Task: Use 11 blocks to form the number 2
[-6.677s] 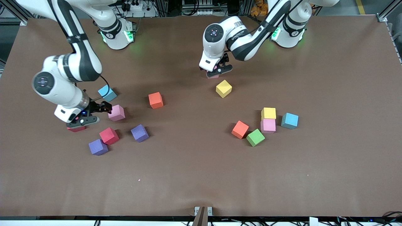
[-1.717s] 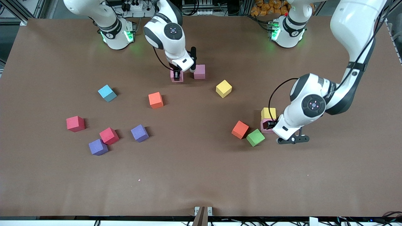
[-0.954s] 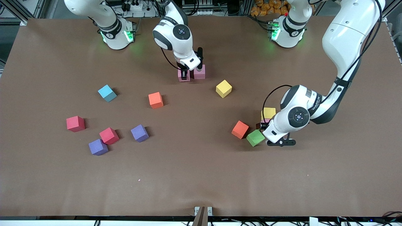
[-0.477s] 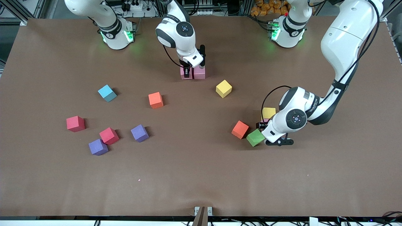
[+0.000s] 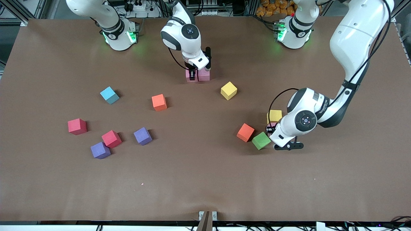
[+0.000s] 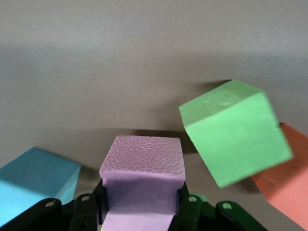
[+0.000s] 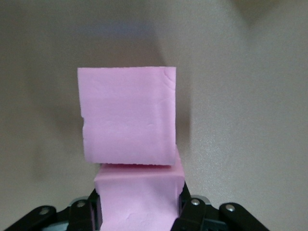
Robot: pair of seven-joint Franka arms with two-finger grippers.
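Observation:
My right gripper is shut on a pink block that rests on the table against a second pink block, midway between the arms' bases. My left gripper is down among a cluster toward the left arm's end and is shut on a third pink block. Around it lie a yellow block, a green block and an orange block. Loose blocks: yellow, orange, two red, two purple.
One light-blue cube sits toward the right arm's end. Another light-blue cube lies beside my left gripper, hidden under the arm in the front view. A broad stretch of bare brown table runs along the edge nearest the front camera.
My left gripper has closed on the pink block next to the yellow one. My right gripper has slid its pink block up against the other pink block.

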